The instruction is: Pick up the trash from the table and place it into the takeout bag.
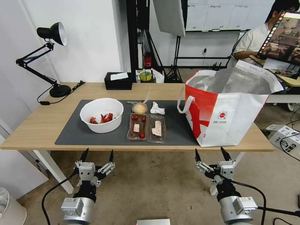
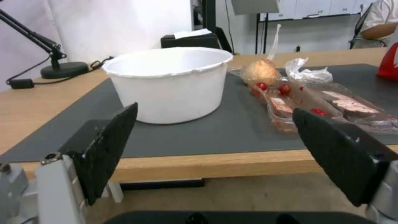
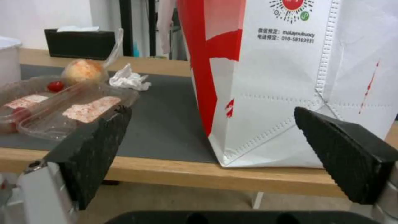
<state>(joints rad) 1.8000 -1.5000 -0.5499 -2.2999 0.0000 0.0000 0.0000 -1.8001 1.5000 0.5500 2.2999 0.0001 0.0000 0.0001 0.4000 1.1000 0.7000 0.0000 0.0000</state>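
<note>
- Desk (image 1: 40, 125) carries all the trash on a dark grey mat (image 1: 70, 132); nothing bagged yet, so the task looks to be at its start.
- White bowl (image 1: 101, 115) with red shell scraps sits at the mat's left part, right in front of the left tool (image 1: 97, 155), probably its first pick.
- Clear clamshell tray (image 1: 146, 126) lies open mid-mat with food bits in both halves; flimsy, likely to flex or spill if pinched at one edge.
- Bagged bun (image 1: 139, 108) and crumpled tissue (image 1: 157, 108) lie just behind the tray, side by side, apart from each other.
- Takeout bag (image 1: 231, 115) stands upright on the desk's right end, mouth open and foil lining showing, so items can be dropped in from above.
- Left tool hangs before the desk's front edge, fingers spread wide, holding nothing.
- Right tool (image 1: 212, 153) likewise before the desk, in front of the bag, fingers apart and empty.
- Black tissue box (image 1: 118, 80) at the back edge and desk lamp (image 1: 50, 59) at the left are not trash.
</note>
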